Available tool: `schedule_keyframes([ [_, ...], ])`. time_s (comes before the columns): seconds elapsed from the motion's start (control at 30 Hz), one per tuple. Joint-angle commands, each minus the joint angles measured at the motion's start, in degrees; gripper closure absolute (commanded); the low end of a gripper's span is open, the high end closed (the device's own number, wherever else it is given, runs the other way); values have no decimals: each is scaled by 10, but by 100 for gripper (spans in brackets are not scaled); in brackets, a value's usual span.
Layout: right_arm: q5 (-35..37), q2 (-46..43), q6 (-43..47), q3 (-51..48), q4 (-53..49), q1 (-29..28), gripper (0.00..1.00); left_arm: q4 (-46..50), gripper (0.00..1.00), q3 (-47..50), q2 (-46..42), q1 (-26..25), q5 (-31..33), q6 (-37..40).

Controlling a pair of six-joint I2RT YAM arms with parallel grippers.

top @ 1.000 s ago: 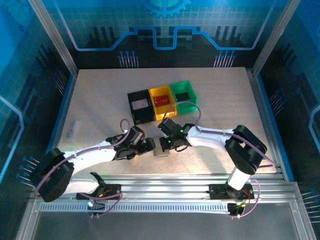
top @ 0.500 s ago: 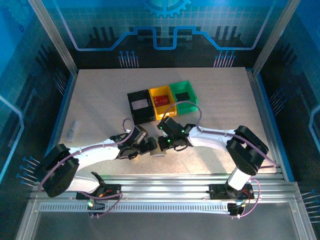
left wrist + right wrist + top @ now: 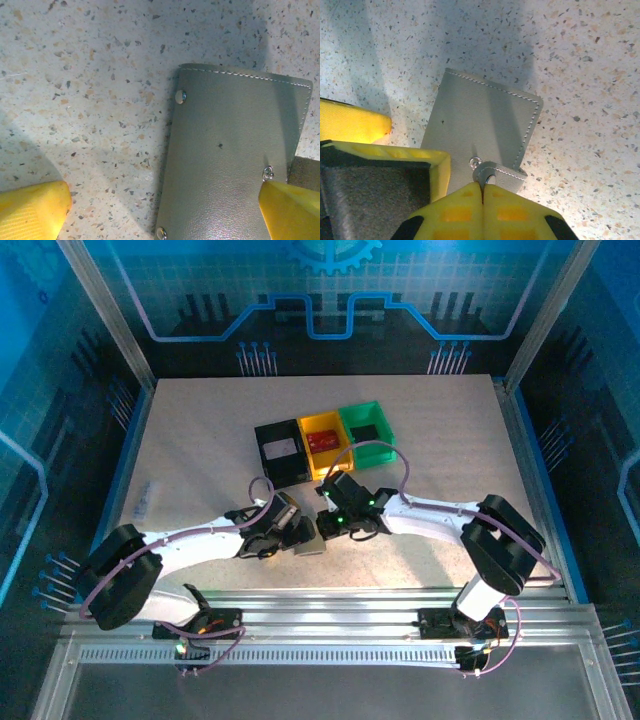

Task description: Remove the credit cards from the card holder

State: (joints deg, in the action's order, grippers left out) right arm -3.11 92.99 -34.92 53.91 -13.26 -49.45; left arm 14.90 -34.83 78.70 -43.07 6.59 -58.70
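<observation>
Right gripper (image 3: 481, 187) shifted, pinching card holder (image 3: 470, 120) (tab)

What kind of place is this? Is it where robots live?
Most likely a robot lab test booth. A left arm and right arm are bolted to metal rails, blue printed walls surround the speckled table, and a card holder lies by sorting bins.
</observation>
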Motion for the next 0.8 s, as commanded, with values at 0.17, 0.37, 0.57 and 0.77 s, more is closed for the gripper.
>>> schedule_keyframes([
  [0.17, -50, -47, 0, -32, 34, 35, 100, -24, 1, 5, -1, -12, -30, -18],
  [0.37, -93, -56, -19, -76, 67, 68, 100, -17, 1, 2, -18, -12, -29, -13],
  [0.57, -111, -37, -29, -94, 83, 93, 100, -1, 1, -8, -30, -11, -27, -10],
  [0.77, -108, -19, -37, -105, 90, 107, 95, 11, 1, -14, -39, -12, -23, -6],
])
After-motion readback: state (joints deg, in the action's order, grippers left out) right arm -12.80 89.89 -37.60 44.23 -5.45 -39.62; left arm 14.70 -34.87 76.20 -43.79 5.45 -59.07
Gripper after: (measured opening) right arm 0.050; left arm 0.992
